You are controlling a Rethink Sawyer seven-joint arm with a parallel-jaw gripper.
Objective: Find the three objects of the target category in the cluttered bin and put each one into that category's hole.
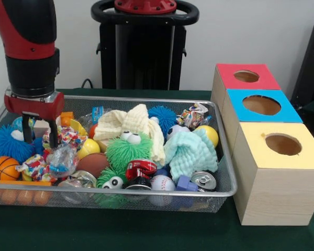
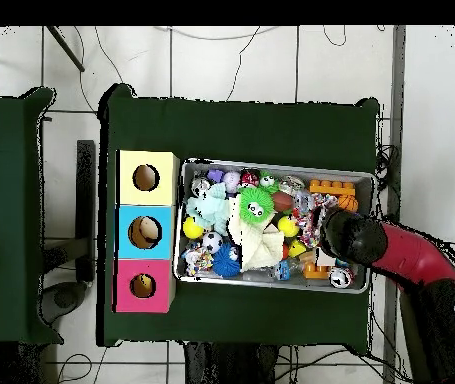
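Search step: end effector [image 1: 38, 130] open, empty, fingers down in bin's [image 1: 222, 184] end farthest from boxes; next, close on a target.

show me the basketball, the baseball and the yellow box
basketball [image 1: 3, 168], front view, middle of its orange face
baseball [image 1: 162, 183], front view, white top
yellow box [image 1: 298, 157], front view, bare yellow top beside the hole

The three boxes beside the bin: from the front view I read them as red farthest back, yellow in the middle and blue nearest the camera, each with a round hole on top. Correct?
Not quite. In the front view the blue box sits in the middle and the yellow box is nearest the camera; the red box is farthest back, and each has a round hole on top.
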